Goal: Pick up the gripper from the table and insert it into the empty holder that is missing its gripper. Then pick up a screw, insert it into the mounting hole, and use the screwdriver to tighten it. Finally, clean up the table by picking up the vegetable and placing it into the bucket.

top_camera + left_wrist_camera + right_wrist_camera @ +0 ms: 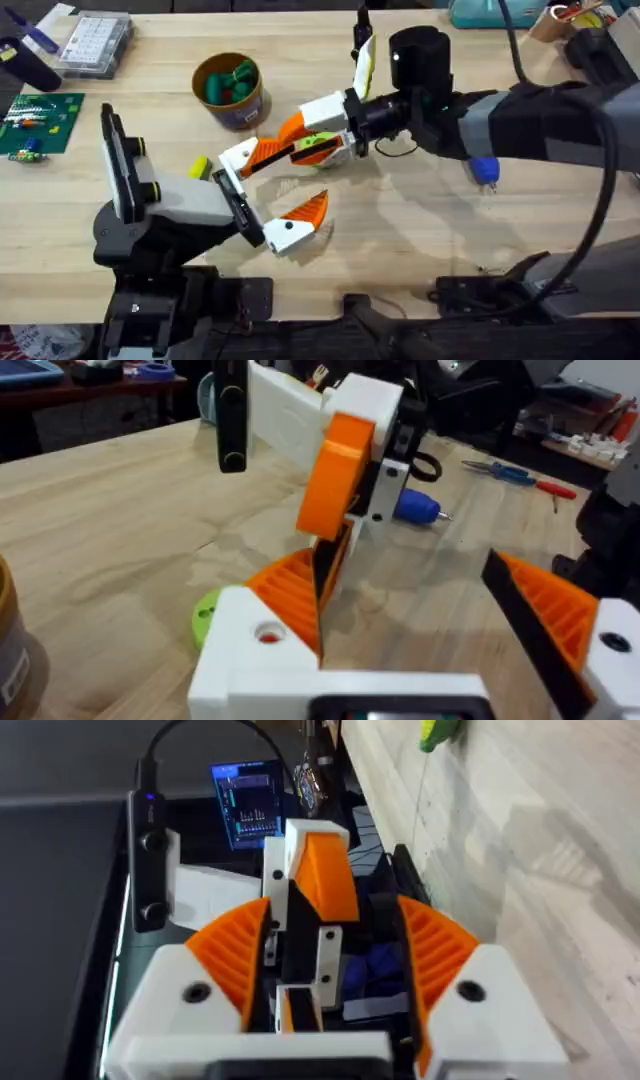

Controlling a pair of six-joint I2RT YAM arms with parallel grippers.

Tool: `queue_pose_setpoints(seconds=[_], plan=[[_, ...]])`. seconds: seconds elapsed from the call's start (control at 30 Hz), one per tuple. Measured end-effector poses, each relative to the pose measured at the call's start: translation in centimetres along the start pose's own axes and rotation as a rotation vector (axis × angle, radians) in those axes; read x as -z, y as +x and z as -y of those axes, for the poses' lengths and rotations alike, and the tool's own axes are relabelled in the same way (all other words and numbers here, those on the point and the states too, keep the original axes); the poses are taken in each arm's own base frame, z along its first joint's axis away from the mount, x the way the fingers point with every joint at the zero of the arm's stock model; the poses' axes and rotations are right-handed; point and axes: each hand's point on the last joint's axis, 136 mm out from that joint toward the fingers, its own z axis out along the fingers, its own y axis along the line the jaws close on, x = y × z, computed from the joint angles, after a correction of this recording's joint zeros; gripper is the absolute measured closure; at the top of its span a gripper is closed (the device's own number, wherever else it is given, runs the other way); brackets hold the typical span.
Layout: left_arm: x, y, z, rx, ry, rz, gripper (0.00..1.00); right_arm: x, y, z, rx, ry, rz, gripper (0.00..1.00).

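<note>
- Seen from overhead: left gripper (pixel 293 182), white with orange ribbed pads, spread wide above the light wooden table (pixel 420 230).
- Reaching in from the right: right gripper (pixel 305 140), just beside the left one's far finger, a white-and-orange part (pixel 318 880) at its front; cannot tell whether clamped or loose.
- Lying on the table just beside the left gripper: small lime-green rounded vegetable (pixel 198 168).
- Farther back: round yellow-rimmed bucket (pixel 250 112), darker green pieces (pixel 228 84) inside.
- Under the right arm: stubby blue-handled screwdriver (pixel 483 172).
</note>
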Motion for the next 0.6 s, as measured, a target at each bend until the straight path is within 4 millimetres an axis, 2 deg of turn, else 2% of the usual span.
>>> queue_pose_setpoints(seconds=[0.2, 0.23, 0.27, 0.6], plan=[[0.00, 0.04, 0.37, 0.000, 0.021, -0.002, 0.011, 0.00, -0.04, 0.01, 0.000, 0.001, 0.002, 0.540], [0.00, 0.04, 0.39, 0.000, 0.023, -0.003, 0.011, 0.00, -0.04, 0.01, 0.000, 0.001, 0.002, 0.593], [0.01, 0.06, 0.41, 0.002, 0.024, -0.003, 0.011, -0.02, 0.00, -0.03, -0.003, -0.001, 0.000, 0.989], [0.01, 0.11, 0.27, 0.008, 0.016, -0.004, 0.011, -0.38, 0.02, 0.05, 0.000, 0.008, 0.005, 0.993]])
